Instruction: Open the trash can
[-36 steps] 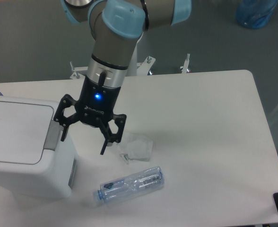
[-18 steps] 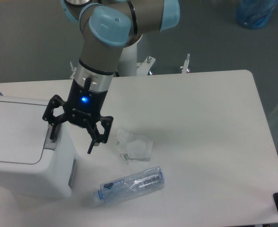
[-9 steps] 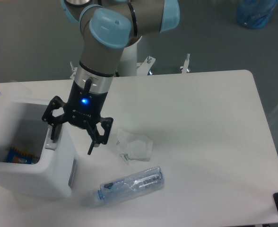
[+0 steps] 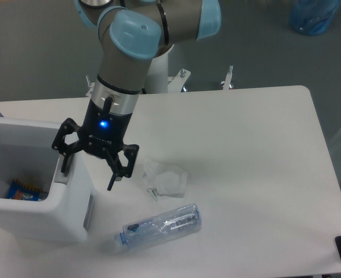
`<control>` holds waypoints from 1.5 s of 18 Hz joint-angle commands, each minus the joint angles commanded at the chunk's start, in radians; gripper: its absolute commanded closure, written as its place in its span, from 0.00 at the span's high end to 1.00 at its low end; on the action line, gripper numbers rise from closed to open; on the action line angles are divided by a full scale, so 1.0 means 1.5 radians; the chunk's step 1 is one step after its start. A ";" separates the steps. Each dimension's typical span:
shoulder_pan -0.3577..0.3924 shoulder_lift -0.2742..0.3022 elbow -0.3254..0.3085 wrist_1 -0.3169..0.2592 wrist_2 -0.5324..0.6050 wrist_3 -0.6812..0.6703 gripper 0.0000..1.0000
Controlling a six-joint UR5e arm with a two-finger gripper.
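The trash can [image 4: 72, 211] is a large white boxy bin at the table's left front. Its lid is up and mostly out of view, and the inside shows, with a blue and orange wrapper [image 4: 24, 191] at the bottom. The grey push tab [image 4: 60, 175] lies on the right rim. My gripper [image 4: 87, 170] is open, fingers spread and pointing down. The left finger [image 4: 64, 163] is right at the tab, touching or just above it. The right finger [image 4: 113, 177] hangs beside the bin's right wall. It holds nothing.
Crumpled white paper [image 4: 164, 177] lies just right of the gripper. A clear crushed plastic bottle [image 4: 159, 227] lies in front of it near the table's front edge. A blue bag [image 4: 314, 15] is on the floor at the far right.
The gripper moved left onto the bin's push tab. The flat lid, shut a second ago, has sprung open, showing the inside. The gripper has held still for the last half second.
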 joint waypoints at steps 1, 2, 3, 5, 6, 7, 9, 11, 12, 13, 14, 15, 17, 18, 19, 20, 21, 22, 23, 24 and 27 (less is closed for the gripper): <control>0.013 -0.001 0.011 0.000 -0.002 0.000 1.00; 0.031 -0.004 0.018 0.000 -0.004 0.001 1.00; 0.049 -0.011 0.024 0.000 -0.004 0.003 1.00; 0.093 -0.032 0.028 0.002 -0.013 0.013 1.00; 0.114 -0.046 0.035 0.002 -0.015 0.022 1.00; 0.135 -0.063 0.042 0.002 -0.015 0.036 1.00; 0.169 -0.095 0.059 0.002 -0.014 0.062 1.00; 0.197 -0.123 0.072 0.003 -0.011 0.097 1.00; 0.211 -0.133 0.073 0.005 -0.008 0.125 1.00; 0.222 -0.144 0.073 0.004 -0.008 0.160 1.00; 0.234 -0.154 0.073 0.004 -0.007 0.191 1.00; 0.246 -0.164 0.073 0.004 -0.007 0.212 1.00; 0.264 -0.176 0.073 0.004 -0.007 0.241 1.00; 0.268 -0.180 0.071 0.004 -0.007 0.253 1.00; 0.269 -0.183 0.067 0.003 -0.006 0.265 1.00; 0.269 -0.186 0.061 0.003 0.004 0.281 1.00; 0.269 -0.187 0.057 0.002 0.028 0.297 1.00; 0.268 -0.188 0.056 0.001 0.063 0.318 1.00; 0.266 -0.191 0.056 -0.002 0.094 0.334 1.00; 0.264 -0.191 0.056 -0.002 0.110 0.341 1.00; 0.264 -0.192 0.056 -0.001 0.113 0.344 1.00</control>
